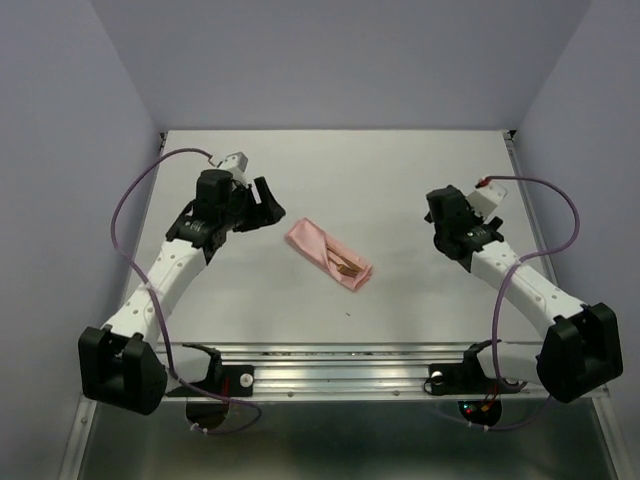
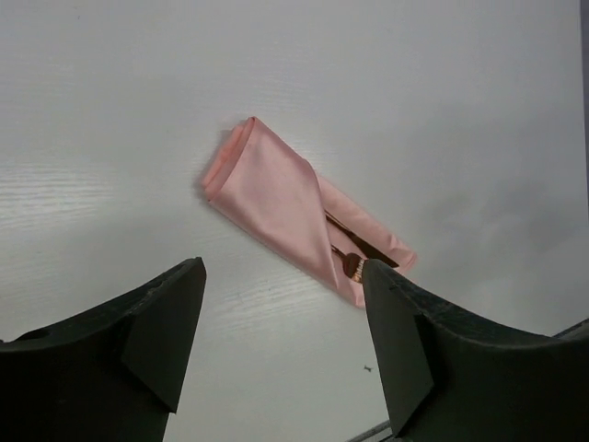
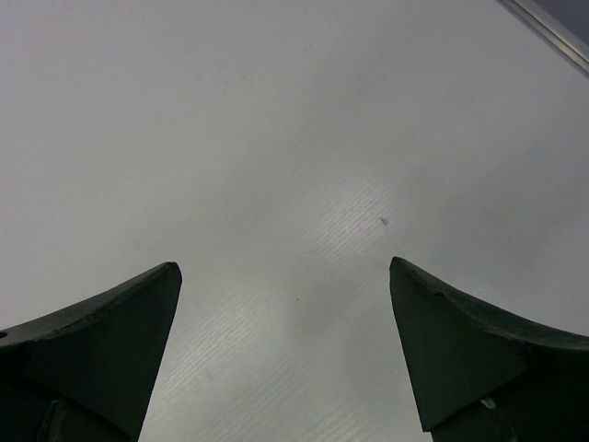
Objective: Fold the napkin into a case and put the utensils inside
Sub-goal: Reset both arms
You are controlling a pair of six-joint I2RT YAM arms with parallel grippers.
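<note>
Case (image 2: 276, 198): lying soft, slippery; pinching its closed end looks safest.
Utensils (image 2: 357, 243): peeking from case's mouth, thin.
Left gripper (image 2: 282, 267): hovering spread near case.
Right gripper (image 3: 285, 265): hanging spread.

**Pink Packet in the Middle of the Table**

The pink case (image 1: 328, 254) lies flat in the middle of the white table (image 1: 400, 165). It is long and thin, and it slants from the upper left down to the lower right. The brown utensils (image 1: 347, 266) show at its lower right end, tucked into the fold.

The left gripper (image 1: 268, 203) is to the upper left of the case, near it but not touching. The right gripper (image 1: 440, 225) is far off to the right of the case. The left arm (image 1: 170, 270) and the right arm (image 1: 525, 285) are white and start at the bottom corners. Purple cables (image 1: 125, 205) loop beside them.
</note>
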